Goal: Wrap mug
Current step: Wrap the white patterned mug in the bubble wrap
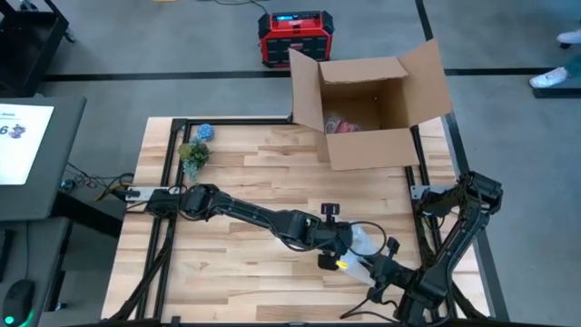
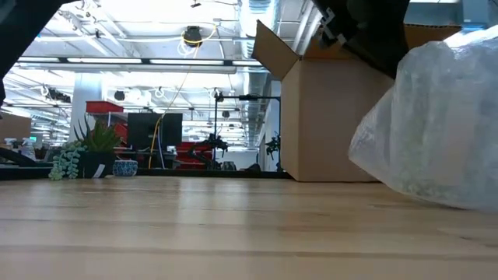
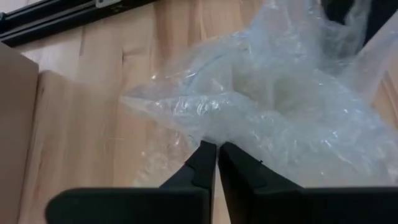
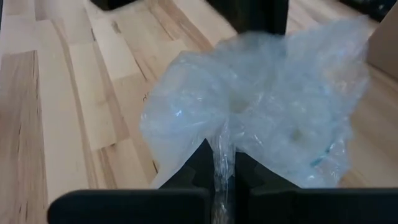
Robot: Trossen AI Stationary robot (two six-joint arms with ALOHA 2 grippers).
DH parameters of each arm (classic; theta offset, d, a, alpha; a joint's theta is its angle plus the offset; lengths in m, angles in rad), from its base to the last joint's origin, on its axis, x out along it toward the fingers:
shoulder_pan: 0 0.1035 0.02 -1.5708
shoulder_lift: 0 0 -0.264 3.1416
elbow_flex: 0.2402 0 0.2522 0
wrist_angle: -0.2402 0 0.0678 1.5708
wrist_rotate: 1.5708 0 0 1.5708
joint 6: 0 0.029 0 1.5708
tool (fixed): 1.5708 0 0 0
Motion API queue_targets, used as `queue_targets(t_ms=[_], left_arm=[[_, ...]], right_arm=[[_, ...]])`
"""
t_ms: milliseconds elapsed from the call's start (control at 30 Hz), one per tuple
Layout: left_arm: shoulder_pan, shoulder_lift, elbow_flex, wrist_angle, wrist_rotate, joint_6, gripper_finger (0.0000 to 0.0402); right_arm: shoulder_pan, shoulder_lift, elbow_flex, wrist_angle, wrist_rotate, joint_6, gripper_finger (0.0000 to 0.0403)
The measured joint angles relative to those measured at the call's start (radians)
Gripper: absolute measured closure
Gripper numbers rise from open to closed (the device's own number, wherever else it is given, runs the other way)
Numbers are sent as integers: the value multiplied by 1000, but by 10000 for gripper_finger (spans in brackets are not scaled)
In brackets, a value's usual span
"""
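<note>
One end effector pinches the bubble wrap (image 1: 361, 247) bundle at the counter's (image 1: 245, 163) five o'clock: right end effector clamped on plastic, left end effector (image 3: 216, 149) closed and empty. Pulling could tear it or unwrap the hidden mug. Cardboard box (image 1: 368, 100) at one o'clock holds unclear items.

High view straight down; low view table-level; wrist views close; all share bubble wrap (image 1: 361, 243).

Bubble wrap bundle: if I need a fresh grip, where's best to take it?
Probably on a loose edge fold of the bubble wrap bundle, coming in level from the side. The right gripper already pinches a thin flap; the bulging middle looks too wide and soft.
</note>
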Motion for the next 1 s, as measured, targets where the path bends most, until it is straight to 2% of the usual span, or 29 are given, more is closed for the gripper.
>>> queue_targets(t_ms=[267, 367, 567, 733, 1000], left_arm=[[0, -3, -99, 98, 24, -1, 401], [-3, 3, -140, 134, 39, -14, 401], [-25, 4, -140, 173, 26, 45, 402], [-54, 4, -119, 212, 21, 99, 402], [-89, -2, -117, 335, 123, 185, 401]], right_arm=[[-26, -23, 27, -5, 123, 34, 403], [-55, -22, 25, -6, 108, 35, 403], [-94, -21, 4, 20, 41, 36, 403], [-64, -21, -7, 52, 29, 36, 403], [26, 21, -8, 117, 32, 32, 403]])
